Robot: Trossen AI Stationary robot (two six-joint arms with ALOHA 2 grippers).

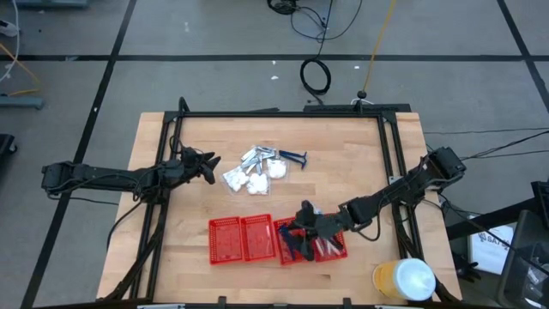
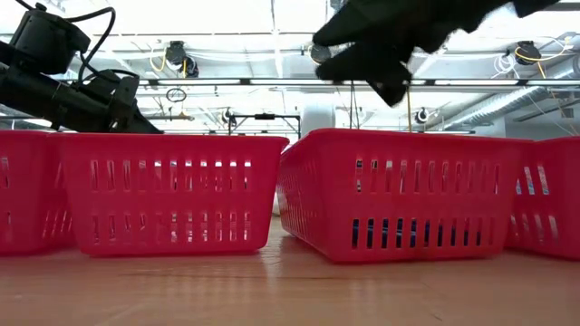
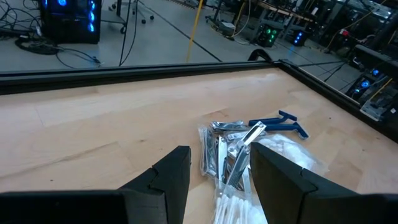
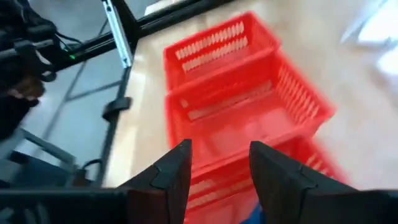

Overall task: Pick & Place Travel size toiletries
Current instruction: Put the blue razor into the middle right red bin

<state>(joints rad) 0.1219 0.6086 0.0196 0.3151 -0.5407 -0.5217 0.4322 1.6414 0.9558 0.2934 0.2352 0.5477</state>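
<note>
The travel size toiletries lie in a loose pile at the table's middle: silvery foil sachets (image 1: 256, 157) (image 3: 231, 140), white soft packets (image 1: 244, 180) and two dark blue thin-handled razors (image 1: 292, 157) (image 3: 280, 122). My left gripper (image 1: 206, 165) (image 3: 217, 155) stands open just left of the pile and touches nothing. My right gripper (image 1: 300, 225) (image 4: 217, 149) (image 2: 381, 45) hovers open and empty over a row of red mesh baskets (image 1: 257, 238) (image 4: 249, 106). Something dark blue (image 1: 296, 247) lies in the basket under it. Pale sticks (image 1: 330, 247) lie in the rightmost basket.
A yellow cup with a white lid (image 1: 403, 279) stands at the table's near right corner. A black frame rail (image 1: 283, 114) runs around the tabletop. Bare wood (image 1: 257, 202) lies between the pile and the baskets. In the low view the baskets (image 2: 172, 190) fill the foreground.
</note>
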